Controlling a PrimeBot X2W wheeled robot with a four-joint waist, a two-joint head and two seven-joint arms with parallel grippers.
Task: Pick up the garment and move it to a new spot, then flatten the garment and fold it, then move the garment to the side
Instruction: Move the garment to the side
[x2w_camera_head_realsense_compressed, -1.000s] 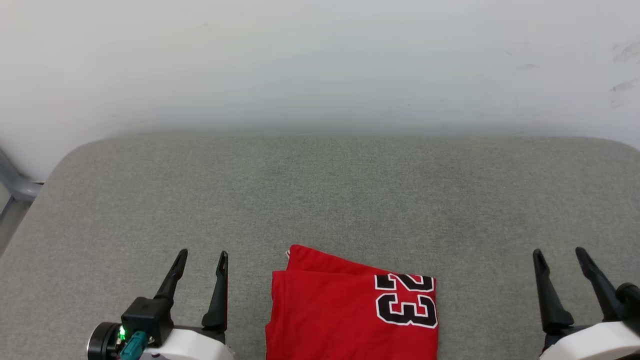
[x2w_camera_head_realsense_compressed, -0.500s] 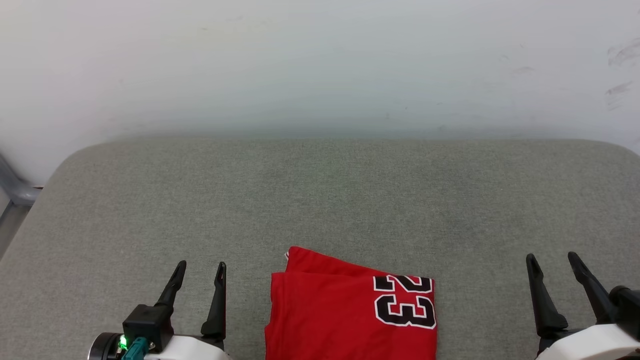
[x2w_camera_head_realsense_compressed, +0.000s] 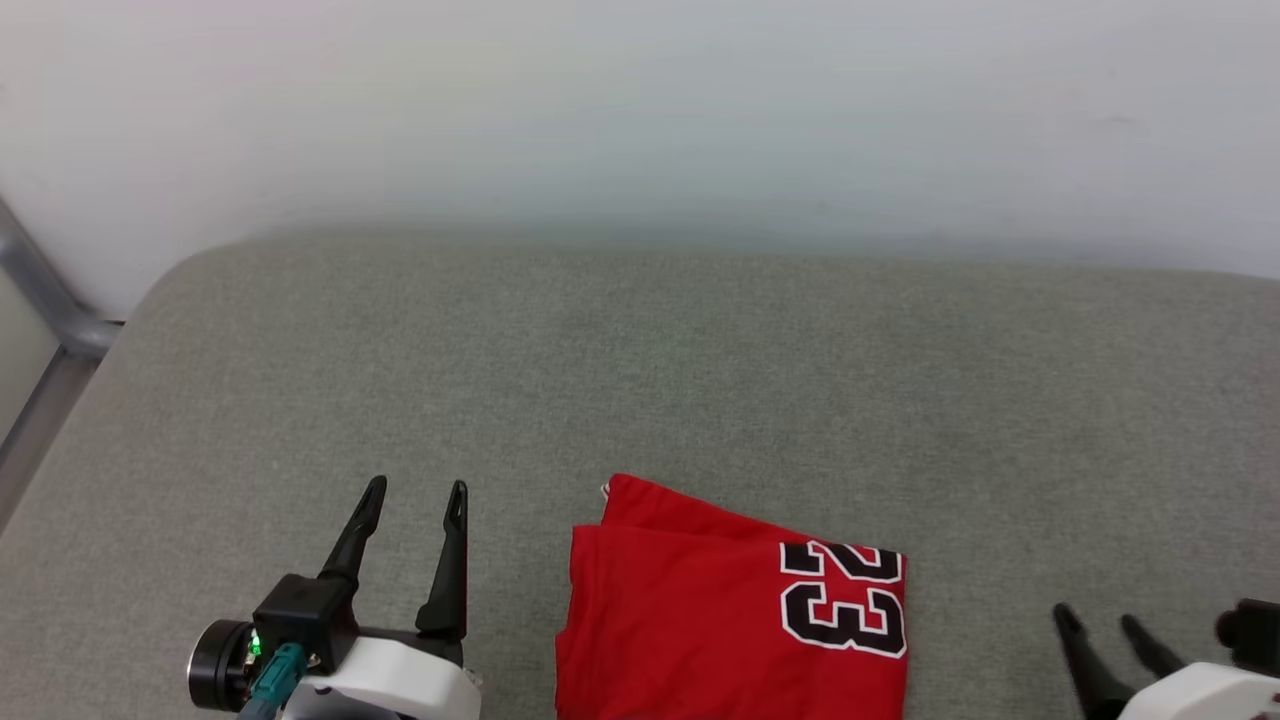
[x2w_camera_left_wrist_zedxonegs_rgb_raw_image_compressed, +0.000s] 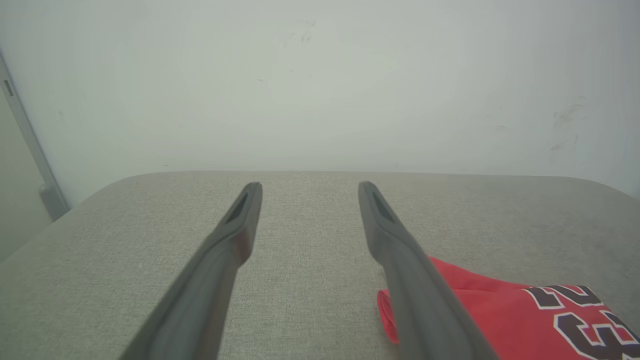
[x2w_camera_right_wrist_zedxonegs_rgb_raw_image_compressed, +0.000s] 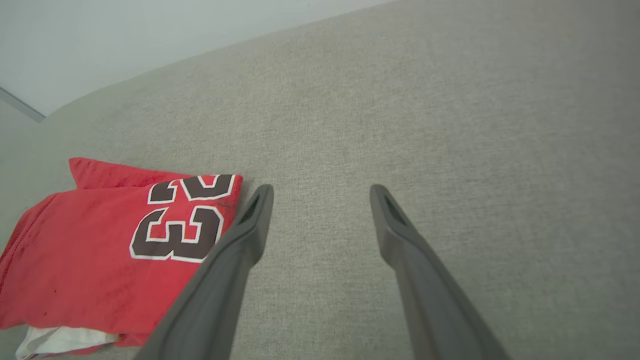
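Now the right gripper (x2w_camera_head_realsense_compressed: 1094, 616) sits lower than before at lower right, open and empty like the left gripper (x2w_camera_head_realsense_compressed: 416, 485). The folded garment (x2w_camera_head_realsense_compressed: 700, 620) awaits moving aside.

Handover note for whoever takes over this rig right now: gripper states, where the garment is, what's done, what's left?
Left gripper: open, empty, to the left of the garment and apart from it.
Right gripper: open, empty, to the garment's right and apart from it.
Garment: folded into a red rectangle with the number 23 facing up, lying on the grey padded surface between the grippers.
Done: flattening and folding, by the look of it.
Left: probably the move to the side.
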